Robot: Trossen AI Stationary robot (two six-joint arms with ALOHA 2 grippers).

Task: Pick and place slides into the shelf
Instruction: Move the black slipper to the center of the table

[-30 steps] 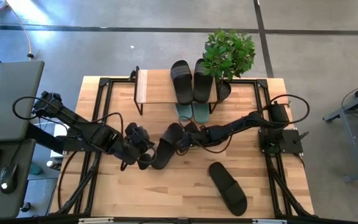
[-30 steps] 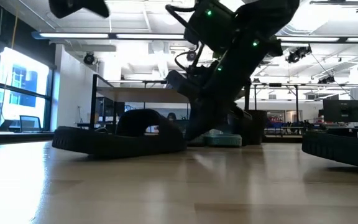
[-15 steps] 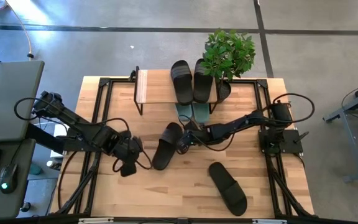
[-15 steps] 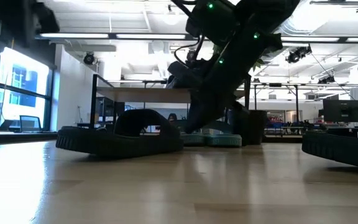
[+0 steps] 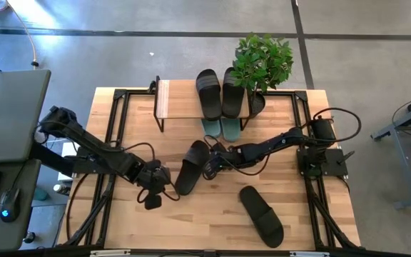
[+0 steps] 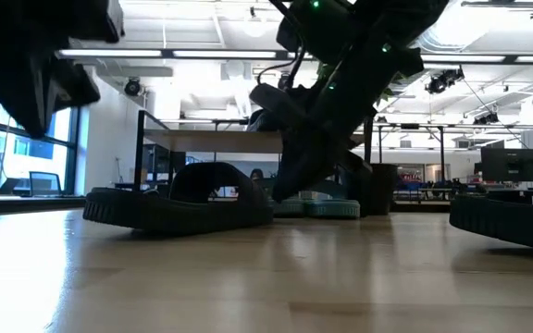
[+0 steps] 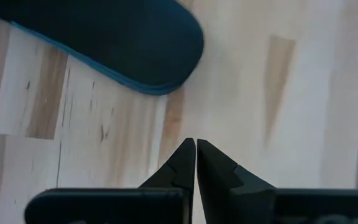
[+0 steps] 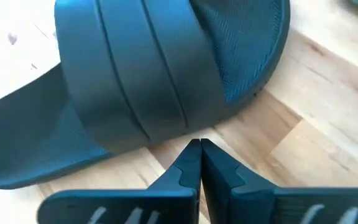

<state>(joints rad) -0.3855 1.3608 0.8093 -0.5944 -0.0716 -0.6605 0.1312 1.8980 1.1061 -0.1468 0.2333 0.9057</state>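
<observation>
Black slide [image 5: 192,165], potted plant [image 5: 263,63] beside shelf [image 5: 178,100]

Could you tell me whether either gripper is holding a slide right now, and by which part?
Nothing is held. The left gripper and right gripper are both shut on nothing, beside the black slide lying on the table.

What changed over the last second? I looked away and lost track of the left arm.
The left hand pulled away from the black slide in the table's middle, toward the near edge, shut and empty. The slide shifted slightly and lies flat. The right hand stayed shut beside it. The other slide, the shelf and its pairs are unchanged.
</observation>
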